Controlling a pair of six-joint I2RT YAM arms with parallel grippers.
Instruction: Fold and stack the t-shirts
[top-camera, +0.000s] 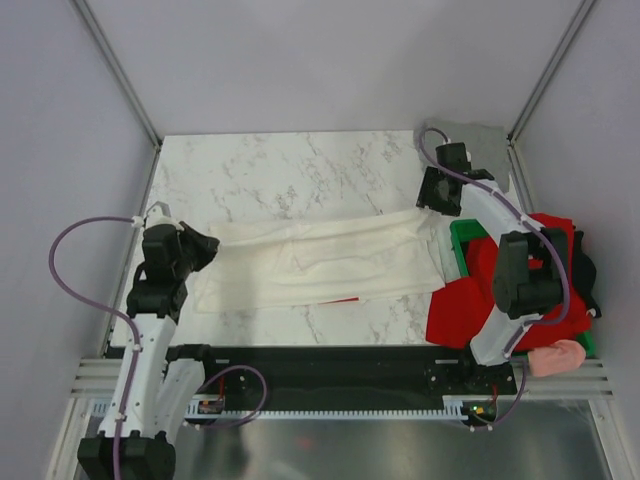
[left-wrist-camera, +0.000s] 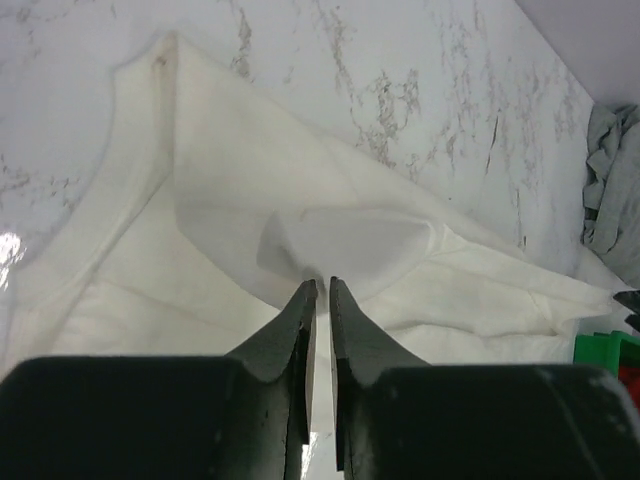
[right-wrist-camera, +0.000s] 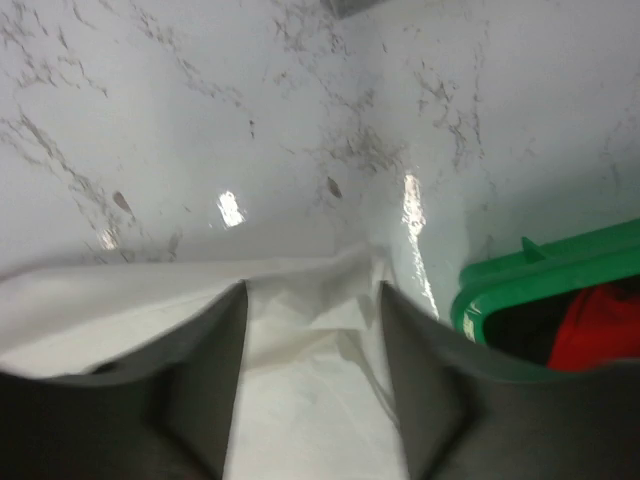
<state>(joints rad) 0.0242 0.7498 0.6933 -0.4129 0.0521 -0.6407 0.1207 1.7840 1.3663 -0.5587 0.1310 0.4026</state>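
Observation:
A large white t-shirt (top-camera: 330, 262) lies stretched across the middle of the marble table, with a sliver of red (top-camera: 345, 299) at its near edge. My left gripper (top-camera: 207, 248) is at its left end. In the left wrist view the jaws (left-wrist-camera: 322, 285) are nearly shut and empty above the white shirt (left-wrist-camera: 200, 200), and a fold rises at the tips. My right gripper (top-camera: 437, 200) is at the shirt's far right corner. In the right wrist view it (right-wrist-camera: 312, 290) is open, straddling the white cloth (right-wrist-camera: 300, 400). A grey folded shirt (top-camera: 485, 145) lies at the back right.
A green crate (top-camera: 462, 232) stands at the right under my right arm, with a red shirt (top-camera: 460, 305) spilling over its near side, a black one (top-camera: 585, 265) and a pink one (top-camera: 555, 357). Its rim shows in the right wrist view (right-wrist-camera: 540, 275). Grey walls enclose the table.

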